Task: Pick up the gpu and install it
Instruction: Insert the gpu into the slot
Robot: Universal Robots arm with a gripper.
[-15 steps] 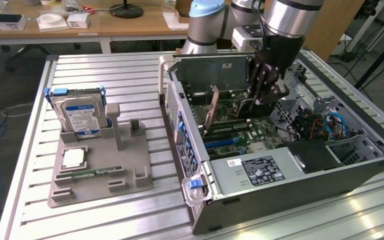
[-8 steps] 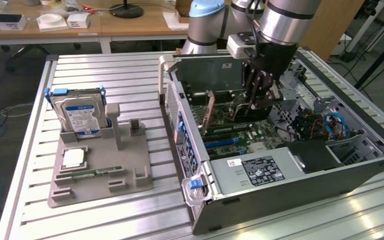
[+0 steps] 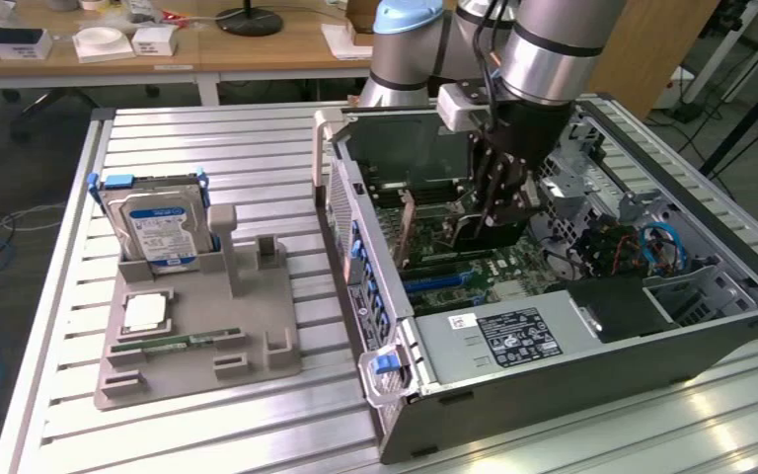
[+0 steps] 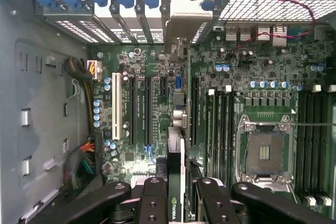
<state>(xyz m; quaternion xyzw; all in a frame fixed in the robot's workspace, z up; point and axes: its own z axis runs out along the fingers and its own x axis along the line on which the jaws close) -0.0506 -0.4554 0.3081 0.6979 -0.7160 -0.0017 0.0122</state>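
while the pincer (image 4: 181, 184) is clamped on the gpu (image 4: 175, 161), held on edge between its fingers (image 4: 155, 195) close over the motherboard (image 4: 262, 77), installing seems in hand, calling for careful alignment with the expansion slots (image 4: 147, 109).

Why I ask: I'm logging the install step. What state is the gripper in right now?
Gripper: jaws closed on the gpu, which stands edge-on over the motherboard.
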